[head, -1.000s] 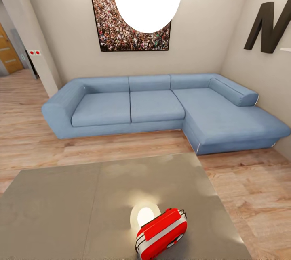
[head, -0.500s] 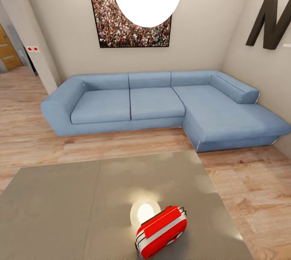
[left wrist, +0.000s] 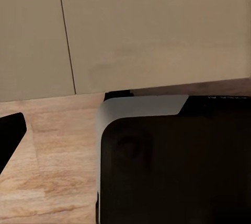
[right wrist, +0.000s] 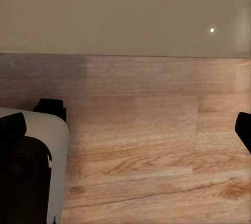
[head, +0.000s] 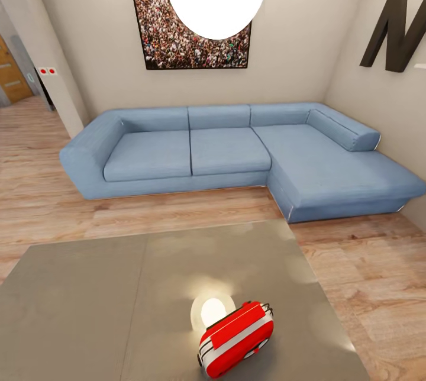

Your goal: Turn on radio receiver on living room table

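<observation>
Comparing with a second ago, whole head view has dropped slightly, then settled: camera moved, not things. Radio receiver (head: 236, 339) lies on worktop (head: 89, 304), near edge, right of centre, untouched. Sofa (head: 231, 153) beyond. Gripper state: right open and empty, cannot tell for left. Reach comes next.

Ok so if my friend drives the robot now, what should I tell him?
Right tool: open, nothing between its fingers, wood floor below it.
Left tool: one finger shows, so I cannot tell if it is open.
The radio receiver lies tilted on the table, at the near edge, right of the middle, beside the lamp's bright reflection. The blue sofa is beyond the table.
Done: the robot is at the table in the living room, facing the radio.
Left: bring a tool up to the radio and switch it on. Nothing is touching it yet.
</observation>
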Robot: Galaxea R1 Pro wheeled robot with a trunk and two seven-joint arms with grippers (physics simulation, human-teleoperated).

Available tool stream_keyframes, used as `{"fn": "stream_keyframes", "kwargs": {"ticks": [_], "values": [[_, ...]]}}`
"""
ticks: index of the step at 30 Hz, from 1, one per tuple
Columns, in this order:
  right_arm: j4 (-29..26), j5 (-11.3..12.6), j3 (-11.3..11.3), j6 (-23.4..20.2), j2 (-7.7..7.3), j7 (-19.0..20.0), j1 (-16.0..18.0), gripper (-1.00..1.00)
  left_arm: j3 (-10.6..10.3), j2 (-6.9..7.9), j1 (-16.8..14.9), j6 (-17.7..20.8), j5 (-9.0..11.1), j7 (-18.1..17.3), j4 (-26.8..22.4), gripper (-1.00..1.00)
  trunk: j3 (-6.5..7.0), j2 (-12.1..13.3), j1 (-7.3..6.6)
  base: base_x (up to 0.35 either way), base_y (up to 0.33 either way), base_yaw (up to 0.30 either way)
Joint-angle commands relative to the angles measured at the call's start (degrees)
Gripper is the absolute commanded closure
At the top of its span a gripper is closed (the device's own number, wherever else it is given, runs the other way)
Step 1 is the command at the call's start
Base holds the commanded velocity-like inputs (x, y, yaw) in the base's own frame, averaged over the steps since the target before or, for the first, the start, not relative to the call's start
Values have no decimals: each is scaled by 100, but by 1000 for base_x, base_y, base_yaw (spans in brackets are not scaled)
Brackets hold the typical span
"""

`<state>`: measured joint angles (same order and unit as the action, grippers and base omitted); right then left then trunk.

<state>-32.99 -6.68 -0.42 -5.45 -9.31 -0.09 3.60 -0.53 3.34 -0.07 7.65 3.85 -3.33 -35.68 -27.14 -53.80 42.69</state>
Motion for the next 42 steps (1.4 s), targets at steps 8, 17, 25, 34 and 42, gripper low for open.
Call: {"fn": "stream_keyframes", "kwargs": {"ticks": [8, 17, 25, 34, 42], "values": [[2, 0, 7, 0, 0, 16, 0, -100, 0, 0, 1, -2, 1, -1, 0, -100, 0, 0, 0, 0, 0, 0], [3, -2, 28, 5, 0, 18, 0, -100, 0, 0, -1, 0, 1, -1, 0, -100, 0, 0, 0, 0, 0, 0], [2, -9, 49, -15, 0, 25, 0, -100, 0, 0, 0, -6, 1, -1, 0, -100, 0, 0, 0, 0, 0, 0], [-13, -9, 42, -33, -7, 22, 0, -100, 0, 0, -1, -8, 1, -1, 0, -100, 0, 0, 0, 0, 0, 0], [-29, -11, 43, 6, -16, 34, 0, -100, 0, 0, 1, -9, 1, -1, 0, -100, -40, 0, 0, 0, 0, 0]]}}
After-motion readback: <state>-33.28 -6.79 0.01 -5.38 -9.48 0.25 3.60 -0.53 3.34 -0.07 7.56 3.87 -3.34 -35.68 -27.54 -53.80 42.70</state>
